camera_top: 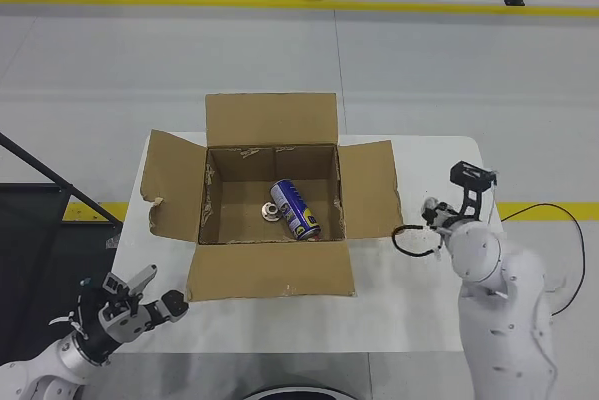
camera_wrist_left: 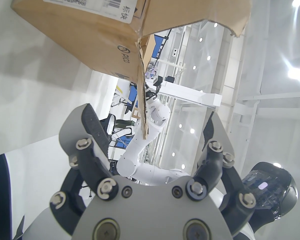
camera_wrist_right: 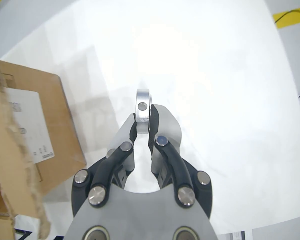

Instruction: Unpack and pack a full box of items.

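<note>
Right claw (camera_wrist_right: 143, 121) grips the metal ring (camera_wrist_right: 142, 101) by its flat faces, probably stiff and slippy; left claw (camera_wrist_left: 150, 118) gapes open.

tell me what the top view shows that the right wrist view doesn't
Top view: the inside of the box, where a can lies next to a small metal part, and the open left pincer by a near corner of the table. Right wrist view: a metal ring clamped on edge in the right pincer, with bare tabletop behind it. Both: the box with its flaps open, and the white table.
</note>
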Robot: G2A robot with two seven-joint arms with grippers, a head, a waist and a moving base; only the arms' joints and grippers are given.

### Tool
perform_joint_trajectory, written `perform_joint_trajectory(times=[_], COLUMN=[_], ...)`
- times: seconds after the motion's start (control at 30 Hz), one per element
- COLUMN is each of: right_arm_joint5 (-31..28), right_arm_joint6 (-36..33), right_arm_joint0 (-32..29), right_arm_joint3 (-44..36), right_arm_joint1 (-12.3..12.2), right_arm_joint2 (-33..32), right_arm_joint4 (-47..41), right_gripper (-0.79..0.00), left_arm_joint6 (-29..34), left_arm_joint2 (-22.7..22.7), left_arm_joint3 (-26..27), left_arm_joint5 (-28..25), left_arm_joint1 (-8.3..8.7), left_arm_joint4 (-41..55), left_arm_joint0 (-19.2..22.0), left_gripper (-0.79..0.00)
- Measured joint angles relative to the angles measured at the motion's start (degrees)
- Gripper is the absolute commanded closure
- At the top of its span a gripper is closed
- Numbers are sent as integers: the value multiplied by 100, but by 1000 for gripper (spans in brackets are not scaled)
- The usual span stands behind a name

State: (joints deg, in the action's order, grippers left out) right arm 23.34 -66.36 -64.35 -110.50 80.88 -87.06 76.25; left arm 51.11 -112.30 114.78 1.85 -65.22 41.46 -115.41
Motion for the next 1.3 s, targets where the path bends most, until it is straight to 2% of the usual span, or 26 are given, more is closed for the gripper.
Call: perform_joint_trajectory(times=[0.1, 0.17, 0.33, 0.53, 0.87, 1.3], right_arm_joint5=[82, 91, -184, -469, -833, -937], right_arm_joint6=[541, 903, 1199, 1240, 1145, 1327], right_arm_joint0=[59, 126, 505, 1317, 2562, 3324], right_arm_joint3=[-572, -901, -893, 223, 2577, 4658], right_arm_joint1=[19, 50, 135, 276, 676, 1200], right_arm_joint2=[90, 197, 694, 1702, 3434, 4686], right_arm_joint4=[7, -320, -1491, -2403, -3660, -4215], right_gripper=[0, 0, 0, 0, 0, 0], left_arm_joint6=[-5, -17, -38, -91, -112, -112], left_arm_joint2=[-5, -7, -21, -83, -375, -372], left_arm_joint3=[-14, -21, -32, -138, -126, -126], left_arm_joint5=[-10, -20, -46, -36, -89, -88], left_arm_joint1=[0, -2, -8, -20, -37, -36], left_arm_joint4=[15, 38, 137, 302, 535, 532], left_arm_joint0=[1, 3, -8, -75, -240, -238], left_gripper=[-785, -785, -785, -785, -785, -785])
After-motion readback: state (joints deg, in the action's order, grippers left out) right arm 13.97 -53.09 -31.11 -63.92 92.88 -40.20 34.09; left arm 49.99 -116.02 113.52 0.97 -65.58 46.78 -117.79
